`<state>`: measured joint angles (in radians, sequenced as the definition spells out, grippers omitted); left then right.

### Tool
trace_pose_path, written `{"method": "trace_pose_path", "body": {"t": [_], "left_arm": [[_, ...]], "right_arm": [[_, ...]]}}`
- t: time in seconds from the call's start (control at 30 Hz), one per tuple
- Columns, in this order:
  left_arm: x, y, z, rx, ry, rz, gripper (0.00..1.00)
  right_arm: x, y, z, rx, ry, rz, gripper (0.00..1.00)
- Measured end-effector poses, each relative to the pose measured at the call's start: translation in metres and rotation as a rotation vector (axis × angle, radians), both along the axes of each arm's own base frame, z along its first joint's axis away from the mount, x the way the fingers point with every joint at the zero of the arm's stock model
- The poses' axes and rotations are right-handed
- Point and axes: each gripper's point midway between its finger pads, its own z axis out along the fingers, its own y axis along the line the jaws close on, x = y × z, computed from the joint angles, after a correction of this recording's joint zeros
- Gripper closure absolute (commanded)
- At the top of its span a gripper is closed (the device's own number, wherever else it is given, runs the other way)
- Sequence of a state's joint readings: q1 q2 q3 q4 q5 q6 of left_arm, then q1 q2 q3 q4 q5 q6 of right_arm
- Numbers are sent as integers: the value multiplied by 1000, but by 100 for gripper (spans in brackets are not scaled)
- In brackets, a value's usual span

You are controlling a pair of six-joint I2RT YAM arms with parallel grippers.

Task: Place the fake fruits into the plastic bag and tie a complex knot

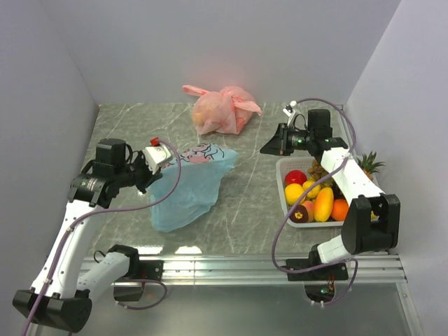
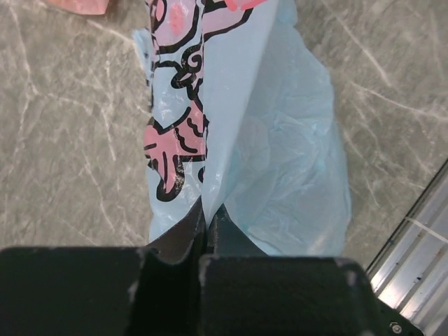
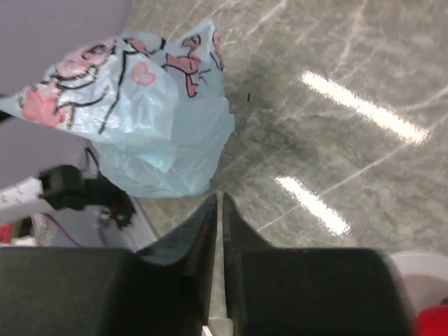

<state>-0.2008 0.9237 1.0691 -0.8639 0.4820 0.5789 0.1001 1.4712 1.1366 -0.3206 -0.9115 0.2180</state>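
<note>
The light-blue plastic bag (image 1: 192,189) with its pink cartoon print hangs from my left gripper above the marble table, left of centre. My left gripper (image 1: 150,180) is shut on the bag's left edge; in the left wrist view a fold of the plastic bag (image 2: 280,154) runs straight into the closed left gripper (image 2: 205,210). The fake fruits (image 1: 315,197), red, yellow, orange and dark, sit in a white basket (image 1: 281,183) on the right, with a pineapple (image 1: 369,164) behind them. My right gripper (image 1: 267,149) hovers above the table left of the basket, shut on nothing, and the plastic bag (image 3: 140,105) hangs well beyond the right gripper (image 3: 218,199).
A knotted pink-orange bag (image 1: 220,110) rests at the back of the table. Grey walls close in the left, back and right sides. A metal rail (image 1: 231,266) runs along the near edge. Part of the left arm (image 3: 70,192) shows in the right wrist view.
</note>
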Motion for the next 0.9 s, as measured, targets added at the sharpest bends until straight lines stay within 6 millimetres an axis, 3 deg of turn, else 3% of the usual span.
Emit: {"method": "trace_pose_path", "body": {"t": [0.03,0.07,0.27,0.53,0.57,0.63,0.67,0.7,0.73,0.83,0.9], "left_arm": [[-1,-1,1,-8,-2,-7,100],[-2,-3,1,-15,2,-13,100],[2,-8,-11,-27,70,-23,100],[3,-11,-11,-40,75,-34,100],[3,-12,-12,-41,77,-35,100],[3,-12,-12,-42,80,-36,100],[4,-13,-13,-43,82,-37,100],[4,-13,-13,-45,84,-36,100],[5,-13,-13,-46,85,-34,100],[6,-12,-14,-49,93,-24,100],[7,-9,-14,-53,97,-9,100]], "right_arm": [[-2,3,3,6,-1,8,8],[-4,7,3,11,-2,23,3],[-9,43,-24,18,85,97,1],[-13,97,-52,64,134,203,2],[-14,101,-52,74,132,210,9],[-15,109,-50,104,129,228,38],[-15,114,-47,123,123,237,63],[-14,117,-44,137,112,247,76],[-14,119,-40,155,109,254,100],[-15,116,-33,187,110,255,100],[-20,99,-30,194,116,232,100]]}}
